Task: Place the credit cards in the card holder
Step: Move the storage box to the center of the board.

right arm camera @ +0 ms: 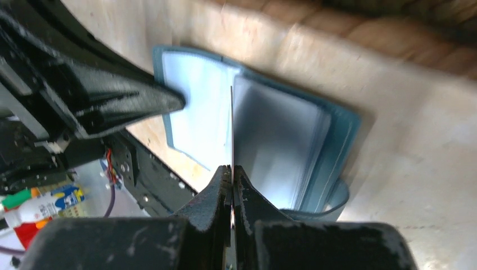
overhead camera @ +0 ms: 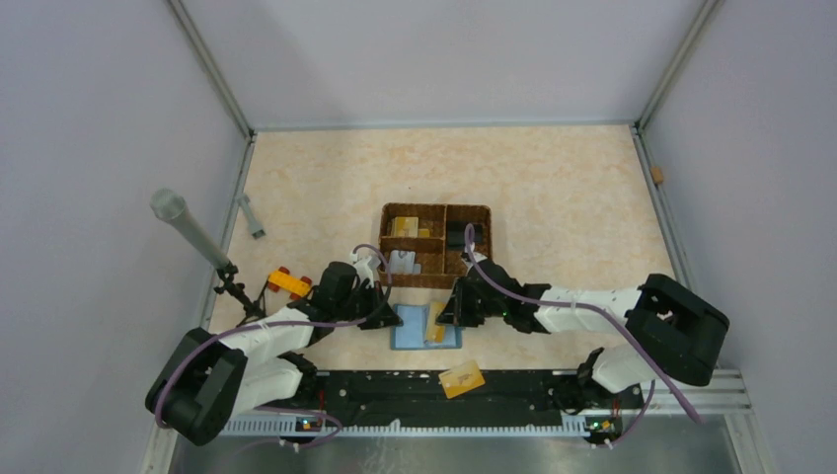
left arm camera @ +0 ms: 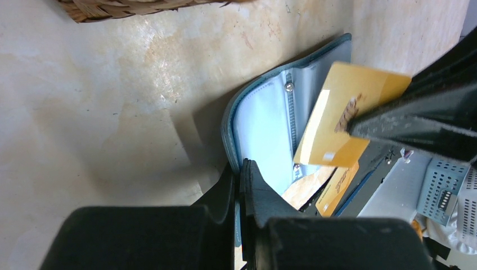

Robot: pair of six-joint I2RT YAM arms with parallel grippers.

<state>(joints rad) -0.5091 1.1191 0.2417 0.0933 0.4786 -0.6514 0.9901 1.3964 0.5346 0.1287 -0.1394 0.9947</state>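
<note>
Right gripper [right arm camera: 231, 170] pinches gold card [left arm camera: 337, 115] — above card holder [right arm camera: 278, 138].

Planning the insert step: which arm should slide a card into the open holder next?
Right. The right fingers pinch a gold card edge-on over the open card holder. The left fingers are shut on the holder's flap, holding it open, so they're occupied.
</note>
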